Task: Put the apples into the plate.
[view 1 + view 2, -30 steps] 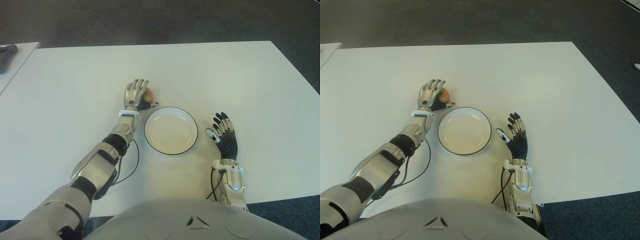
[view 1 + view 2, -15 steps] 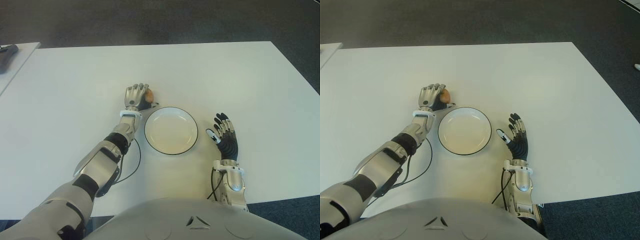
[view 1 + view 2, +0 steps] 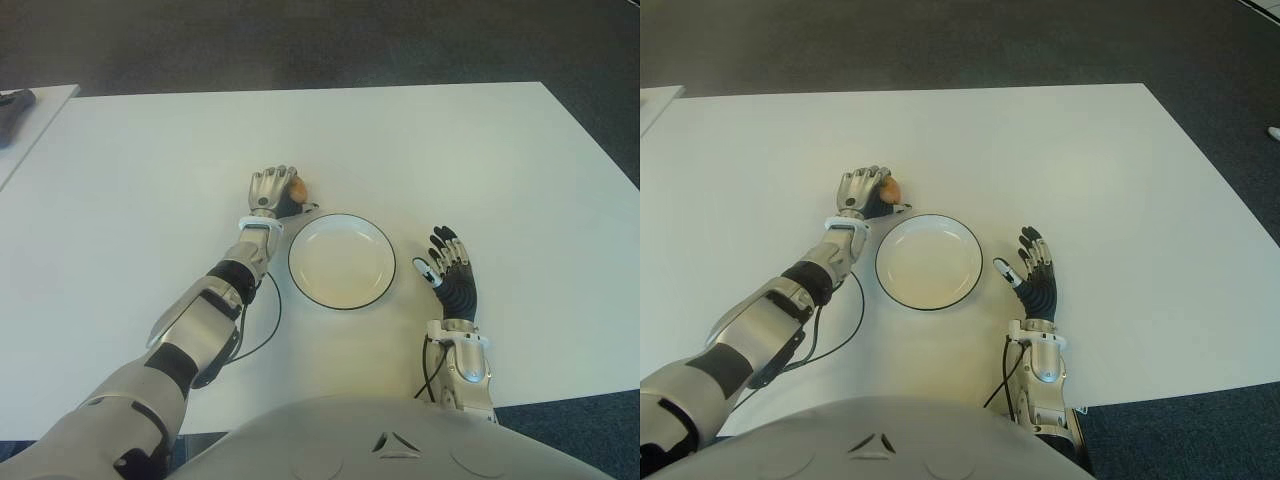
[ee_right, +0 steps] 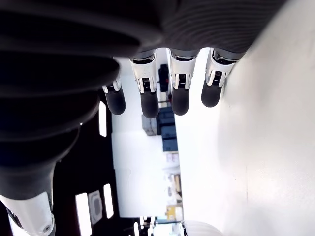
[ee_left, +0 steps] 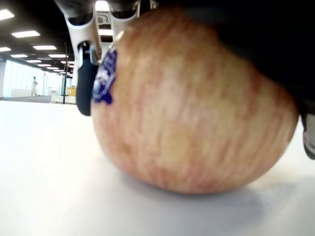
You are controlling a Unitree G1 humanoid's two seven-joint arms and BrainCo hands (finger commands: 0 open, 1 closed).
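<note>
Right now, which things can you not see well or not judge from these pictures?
- Apple: in the eye views the left hand covers most of it.
- Grip: in the left wrist view the apple sits on the table; one fingertip shows beside it, the others are hidden, so a firm hold cannot be judged.
- Other apples: none in view.
- Dark object: cut off by the eye view's edge.
- Right hand: open, beside the plate.

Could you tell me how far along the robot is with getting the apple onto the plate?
Nothing is delivered yet: the plate holds nothing. In hand: the left hand has its fingers curled over the apple, which sits on the table just beyond the plate's far left rim, not yet lifted. The right hand shows open on the plate's right side. Left to do: lift the apple, carry it over and release it.
</note>
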